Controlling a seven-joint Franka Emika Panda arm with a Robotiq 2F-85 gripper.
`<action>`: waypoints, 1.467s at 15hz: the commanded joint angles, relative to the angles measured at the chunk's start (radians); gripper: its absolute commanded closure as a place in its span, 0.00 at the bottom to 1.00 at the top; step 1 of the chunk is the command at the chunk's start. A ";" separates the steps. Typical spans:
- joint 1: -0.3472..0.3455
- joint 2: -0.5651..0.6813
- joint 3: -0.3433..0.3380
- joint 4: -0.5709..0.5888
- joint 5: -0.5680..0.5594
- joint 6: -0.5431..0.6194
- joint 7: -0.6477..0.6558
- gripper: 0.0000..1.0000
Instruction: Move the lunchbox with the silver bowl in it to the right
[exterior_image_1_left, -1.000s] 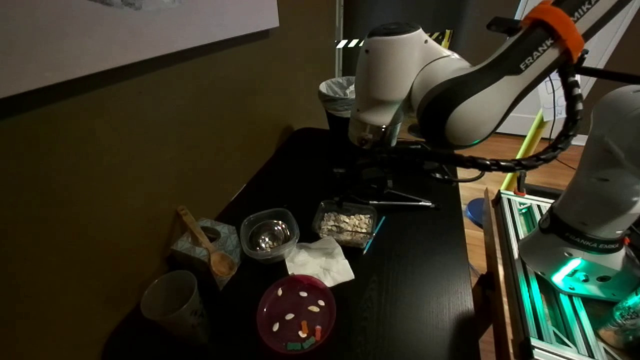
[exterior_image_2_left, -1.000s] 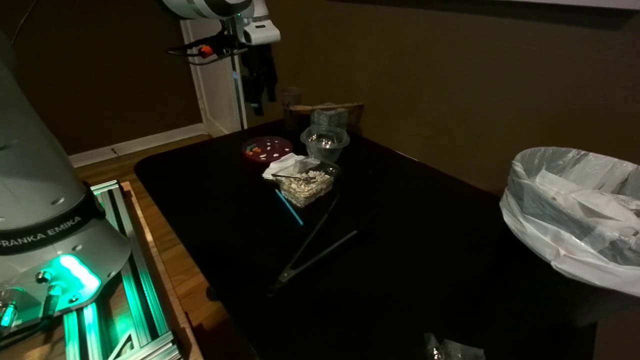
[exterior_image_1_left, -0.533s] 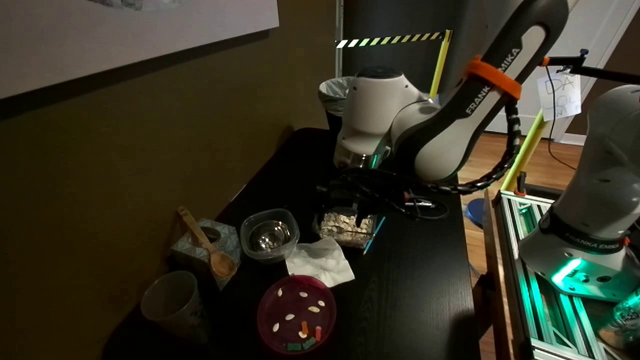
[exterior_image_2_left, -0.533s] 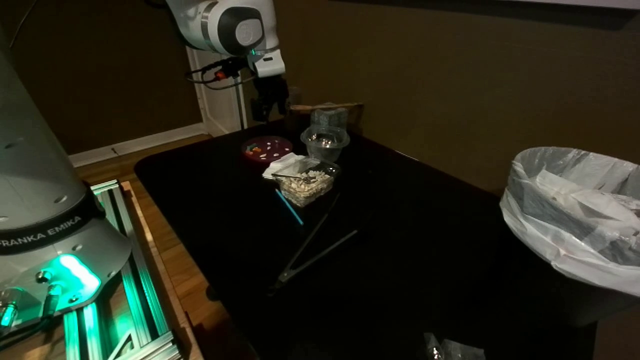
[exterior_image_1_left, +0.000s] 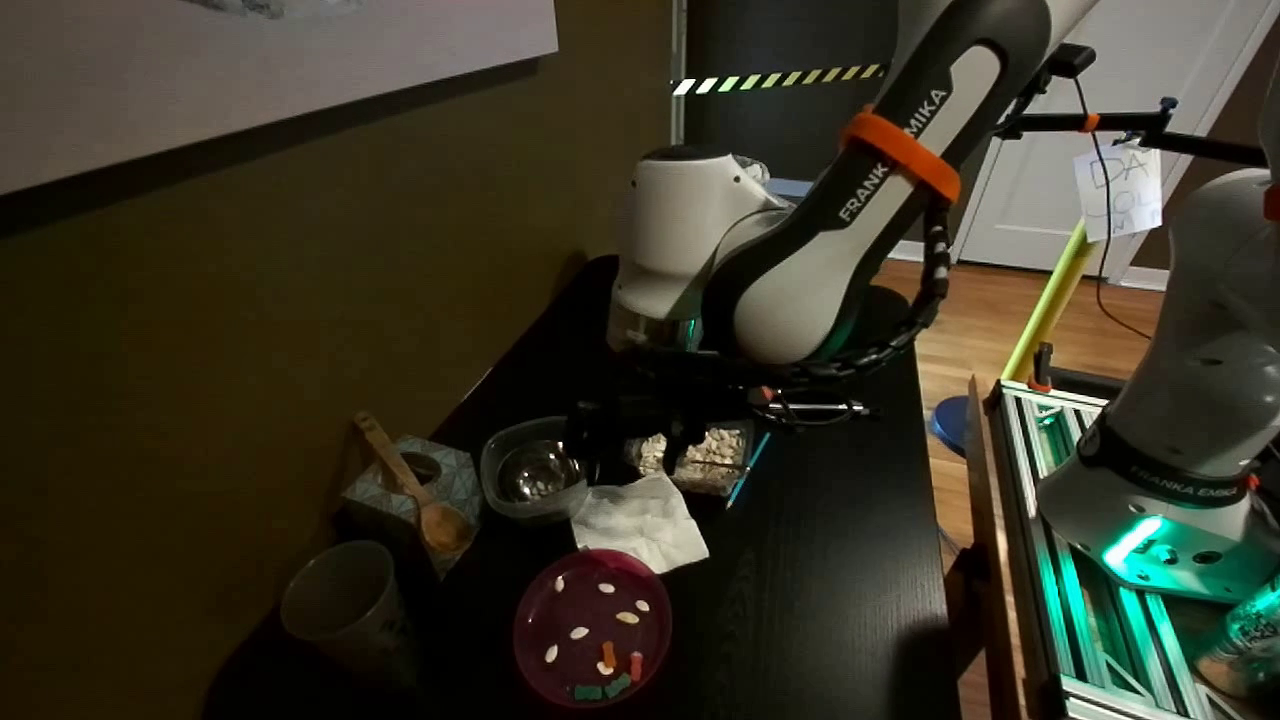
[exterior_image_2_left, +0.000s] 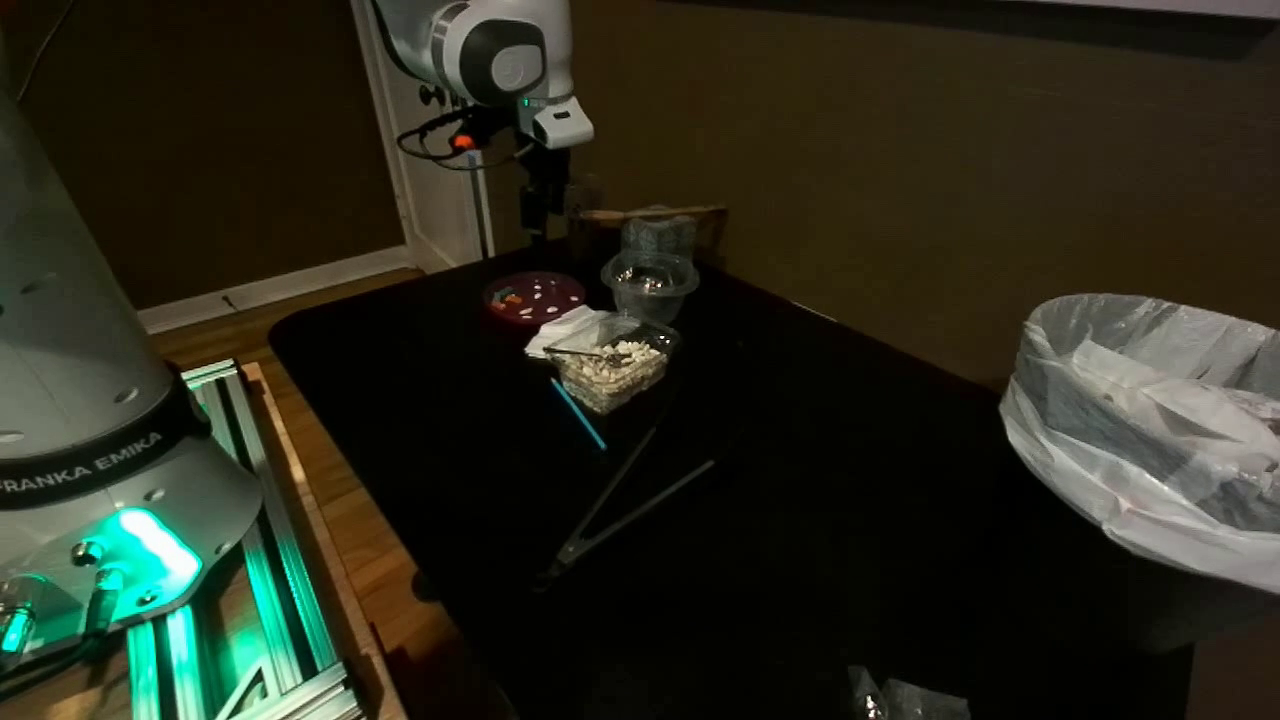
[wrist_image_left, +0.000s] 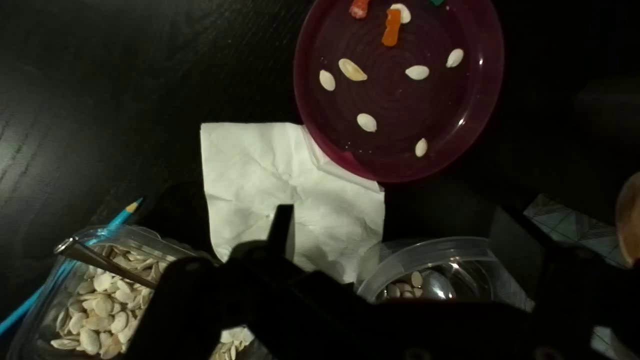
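The gripper (exterior_image_1_left: 632, 462) hangs above the black table (exterior_image_1_left: 820, 580), its jaws spread wide and nothing held between them. An exterior view shows it apart from the lunchbox (exterior_image_2_left: 648, 305), a clear, squarish container with rounded corners that sits upright on the table. Inside the lunchbox is the silver bowl (exterior_image_1_left: 546, 461), with a few seeds in its bottom. Just beside the lunchbox lies a creased white napkin (exterior_image_1_left: 640, 525), and near that a clear tray (wrist_image_left: 150, 242) filled with pale seeds (wrist_image_left: 102, 305), a metal handle (wrist_image_left: 102, 263) slanting across its rim. A blue pencil (exterior_image_2_left: 579, 415) lies alongside the tray. The napkin's edge meets a dark red plate (wrist_image_left: 395, 105) that bears scattered seeds and small coloured pieces, among them an orange one (wrist_image_left: 391, 30). On the lunchbox's other side from the tray stands a patterned box (exterior_image_1_left: 458, 472) with a wooden spoon (exterior_image_1_left: 436, 518) laid over it, and a translucent cup (exterior_image_1_left: 345, 600) near the box. Farther out, open tongs (exterior_image_2_left: 640, 508) rest on the table, and a lined bin (exterior_image_2_left: 1100, 470) stands by its edge.
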 joint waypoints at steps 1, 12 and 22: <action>0.042 -0.004 -0.041 0.007 0.028 -0.010 -0.028 0.00; 0.018 0.253 -0.138 0.278 0.031 -0.092 -0.338 0.00; 0.037 0.363 -0.207 0.351 0.042 0.014 -0.333 0.65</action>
